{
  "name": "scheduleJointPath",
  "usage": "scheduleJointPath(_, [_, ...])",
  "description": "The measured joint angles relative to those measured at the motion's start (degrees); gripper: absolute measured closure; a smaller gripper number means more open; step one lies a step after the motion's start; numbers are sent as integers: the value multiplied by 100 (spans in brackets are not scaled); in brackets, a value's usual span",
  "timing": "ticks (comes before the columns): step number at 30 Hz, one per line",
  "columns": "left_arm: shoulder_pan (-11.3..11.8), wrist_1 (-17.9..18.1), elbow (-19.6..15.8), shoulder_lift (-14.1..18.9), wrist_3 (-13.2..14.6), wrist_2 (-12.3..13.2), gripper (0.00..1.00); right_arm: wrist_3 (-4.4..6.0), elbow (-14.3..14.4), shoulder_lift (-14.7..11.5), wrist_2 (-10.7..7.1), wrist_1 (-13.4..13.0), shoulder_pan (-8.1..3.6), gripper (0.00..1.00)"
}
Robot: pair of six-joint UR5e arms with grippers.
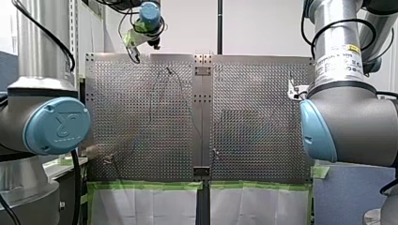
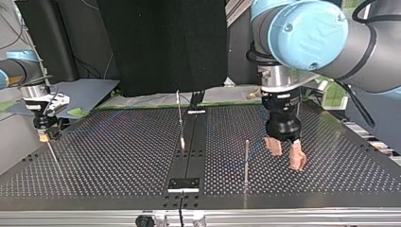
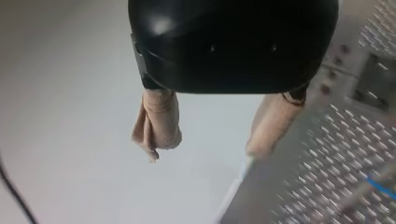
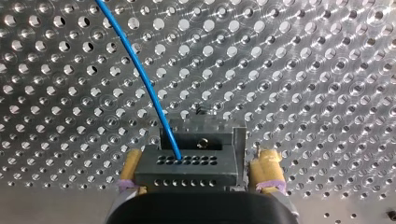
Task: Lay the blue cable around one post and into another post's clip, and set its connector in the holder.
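Yellow pads nearest, on my right gripper (image 4: 198, 161): open around the grey connector (image 4: 182, 170), a gap at the right pad. Just behind it, the holder (image 4: 217, 137); looks seated or all but, so probably the last step of the job. From the connector, the blue cable (image 4: 139, 70), away over the perforated table (image 4: 303, 70). Further on, a post (image 2: 179, 118) mid-table, then a second post (image 2: 246, 161) with a faint blue stretch beside it; looped or clipped, cannot tell. Farthest, at the front view's far edge, my left gripper (image 2: 285, 152): beige pads wide apart, holding nothing. Hangs just beside that second post, the likeliest thing to knock on any move.
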Motion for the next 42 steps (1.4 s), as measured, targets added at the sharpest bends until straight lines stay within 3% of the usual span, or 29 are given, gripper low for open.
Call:
scheduleJointPath(8, [13, -268, 25, -110, 490, -35, 0, 0, 0, 0, 0, 0, 0, 0])
scheduleJointPath(42, [35, -206, 27, -113, 2375, -88, 0, 0, 0, 0, 0, 0, 0, 0])
